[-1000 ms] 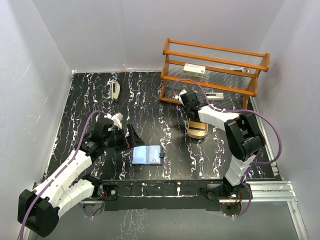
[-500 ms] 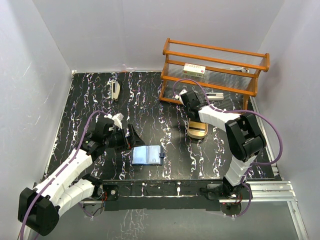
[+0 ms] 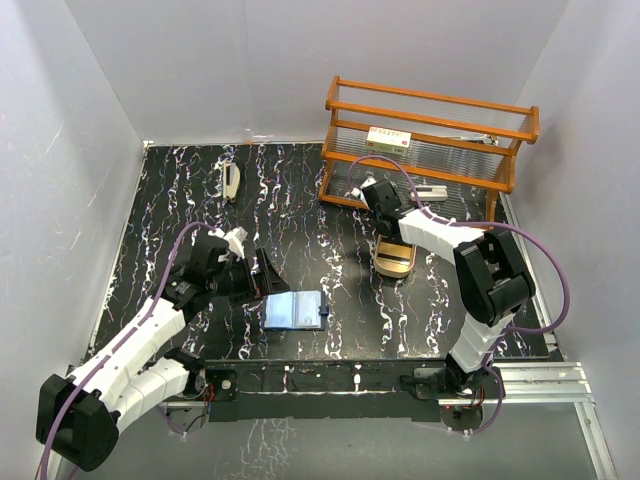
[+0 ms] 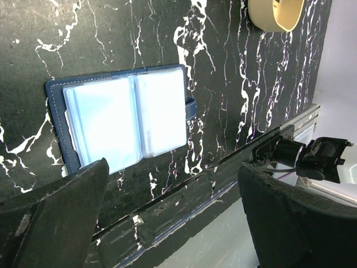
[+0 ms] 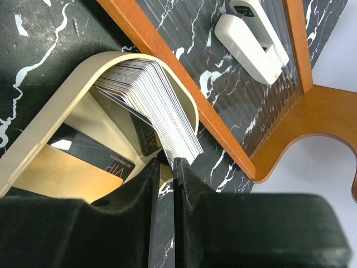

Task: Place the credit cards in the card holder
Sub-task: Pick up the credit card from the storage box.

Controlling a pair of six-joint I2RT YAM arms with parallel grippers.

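The navy card holder lies open on the black marbled table, its pale slotted inside up; it also shows in the left wrist view. My left gripper hovers just left of it, open and empty. The gold oval tray holds the credit cards. In the right wrist view a fanned stack of cards leans over the tray rim, and dark VIP cards lie inside. My right gripper is nearly closed, pinching the low end of the stack.
A wooden rack stands at the back right with a small box on top and a white device on its lower level. A white stapler lies at the back left. The table's front edge is near the holder.
My right gripper has shifted slightly toward the rack. The left arm and the card holder have not visibly moved.
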